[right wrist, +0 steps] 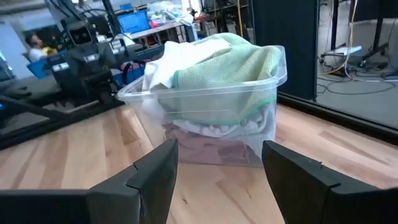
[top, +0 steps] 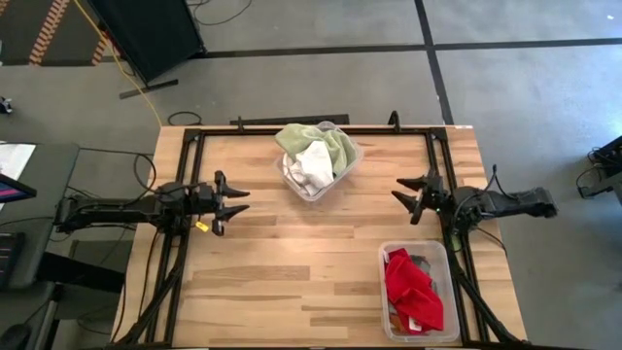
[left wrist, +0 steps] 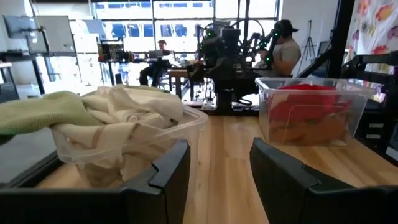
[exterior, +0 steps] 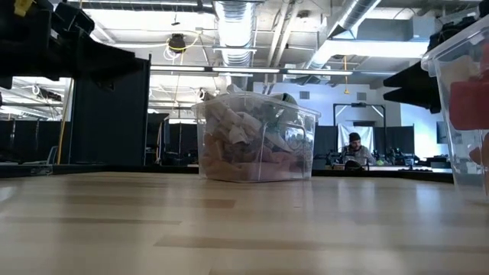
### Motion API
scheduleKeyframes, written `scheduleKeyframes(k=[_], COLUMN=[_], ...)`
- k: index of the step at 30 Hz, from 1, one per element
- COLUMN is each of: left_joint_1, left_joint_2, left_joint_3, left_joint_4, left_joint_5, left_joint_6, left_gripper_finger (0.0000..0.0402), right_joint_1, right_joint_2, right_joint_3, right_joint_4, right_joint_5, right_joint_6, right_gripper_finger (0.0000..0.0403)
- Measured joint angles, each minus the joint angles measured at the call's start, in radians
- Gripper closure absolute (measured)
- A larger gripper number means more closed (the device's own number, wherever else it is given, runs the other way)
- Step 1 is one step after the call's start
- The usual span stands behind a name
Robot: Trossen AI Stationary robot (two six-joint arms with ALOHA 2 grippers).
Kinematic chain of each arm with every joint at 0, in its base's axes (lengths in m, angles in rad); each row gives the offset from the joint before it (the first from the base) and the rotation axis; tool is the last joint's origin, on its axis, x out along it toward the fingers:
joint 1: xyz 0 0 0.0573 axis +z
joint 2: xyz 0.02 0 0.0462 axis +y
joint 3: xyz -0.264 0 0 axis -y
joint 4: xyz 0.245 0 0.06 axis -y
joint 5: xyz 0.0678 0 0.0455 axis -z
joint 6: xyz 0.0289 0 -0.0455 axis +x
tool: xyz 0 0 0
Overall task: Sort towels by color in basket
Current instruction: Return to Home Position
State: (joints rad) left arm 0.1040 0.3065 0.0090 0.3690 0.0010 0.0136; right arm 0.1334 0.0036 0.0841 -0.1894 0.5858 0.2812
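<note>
A clear plastic bin [top: 319, 162] near the table's far middle holds pale green, white, checked and pinkish towels [right wrist: 217, 68], heaped above its rim. A second clear bin [top: 419, 292] near the right near corner holds red towels [top: 412, 288] over rust orange ones [left wrist: 305, 127]. My left gripper [top: 240, 203] hovers open over the table's left side, fingers pointing right, empty. My right gripper [top: 400, 189] hovers open on the right side, fingers pointing left toward the far bin, empty. Both bins rest on their bases on the wood.
Bare wooden tabletop [top: 292, 262] lies between the two arms and in front of the far bin. Black rails [top: 185, 146] frame the table's edges. People sit at desks in the room beyond [exterior: 354, 149].
</note>
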Motion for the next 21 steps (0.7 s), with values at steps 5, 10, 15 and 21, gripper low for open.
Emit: scheduleKeyframes(k=[5, 10, 15, 21], left_joint_1=[0.000, 0.000, 0.000, 0.000], left_joint_2=[0.001, 0.000, 0.000, 0.000], left_joint_3=[0.023, 0.027, 0.027, 0.029], left_joint_4=[-0.092, -0.165, -0.258, -0.364], left_joint_5=[0.000, 0.000, 0.000, -0.001], left_joint_6=[-0.035, -0.089, -0.133, -0.158], left_gripper_finger=[0.0242, 0.0242, 0.0242, 0.0242], right_joint_1=[-0.021, -0.027, -0.027, -0.027], right_joint_2=[0.001, 0.001, 0.001, 0.001], right_joint_3=[0.000, 0.000, -0.001, -0.001], right_joint_4=[-0.001, -0.002, -0.003, -0.004], right_joint_5=[0.000, 0.000, 0.000, -0.001], right_joint_6=[0.015, 0.017, 0.017, 0.017], right_gripper_finger=[0.0143, 0.0143, 0.0143, 0.0143])
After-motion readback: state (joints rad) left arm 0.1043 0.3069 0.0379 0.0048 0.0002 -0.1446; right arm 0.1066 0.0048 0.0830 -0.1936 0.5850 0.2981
